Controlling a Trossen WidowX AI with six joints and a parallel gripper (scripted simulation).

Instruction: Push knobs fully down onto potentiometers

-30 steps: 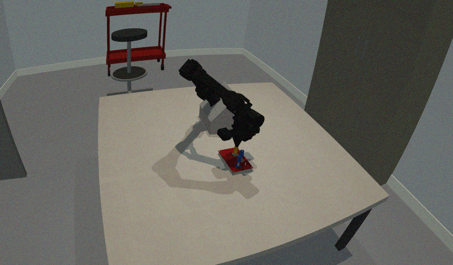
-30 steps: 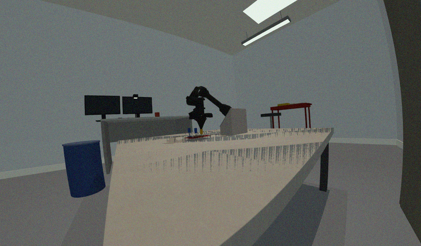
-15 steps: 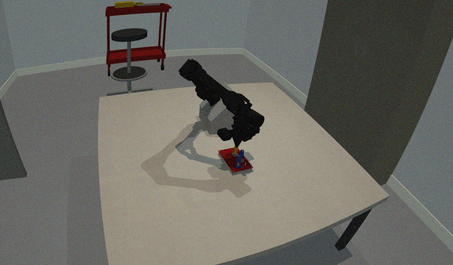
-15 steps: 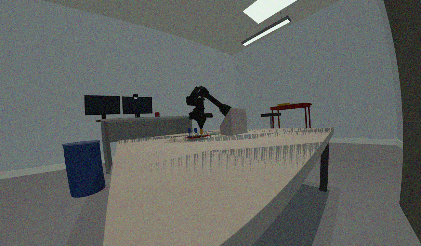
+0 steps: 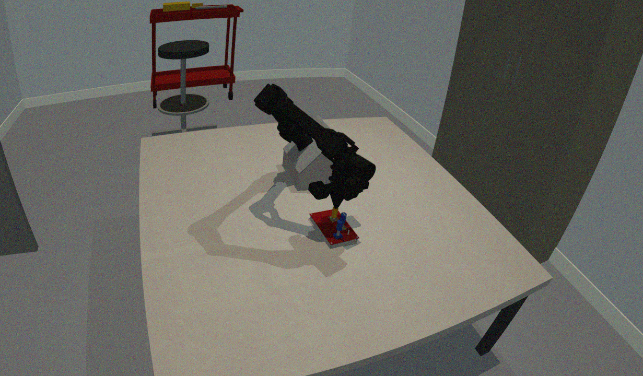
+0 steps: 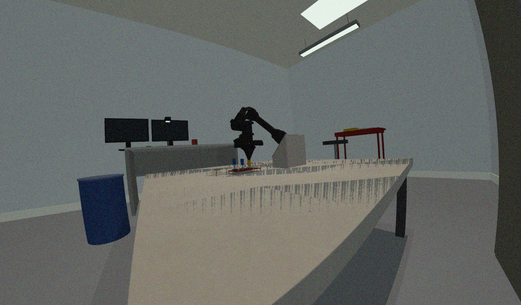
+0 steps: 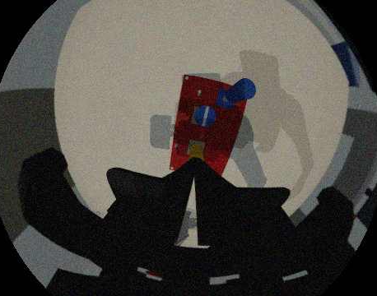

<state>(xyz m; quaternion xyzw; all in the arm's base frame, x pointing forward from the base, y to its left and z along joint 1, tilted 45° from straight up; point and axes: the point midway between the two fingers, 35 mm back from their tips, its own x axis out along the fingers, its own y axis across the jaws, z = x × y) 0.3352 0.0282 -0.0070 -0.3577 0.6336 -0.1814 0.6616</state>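
Observation:
The red circuit board (image 5: 319,218) (image 6: 240,170) (image 7: 212,136) stands on short legs. A yellow knob (image 5: 334,213) (image 6: 249,162) (image 7: 196,152) stands upright over a grey potentiometer. My gripper (image 5: 335,207) (image 6: 249,159) (image 7: 195,161) is shut and empty, its tips at the top of the yellow knob; whether they touch is too small to tell. A blue knob with a white line (image 6: 242,162) (image 7: 205,116) stands at mid-board. Another blue knob (image 6: 234,161) (image 7: 244,89) rises near the corner, with pale shaft showing above its blue base. The yellow knob's lower end is hard to make out.
A small pale post (image 5: 348,232) (image 7: 199,92) stands on the board near the blue knobs. The arm's grey base block (image 5: 314,170) (image 6: 295,151) is on the table behind the board. A stool (image 5: 183,49) and a red cart (image 5: 192,77) stand beyond the table.

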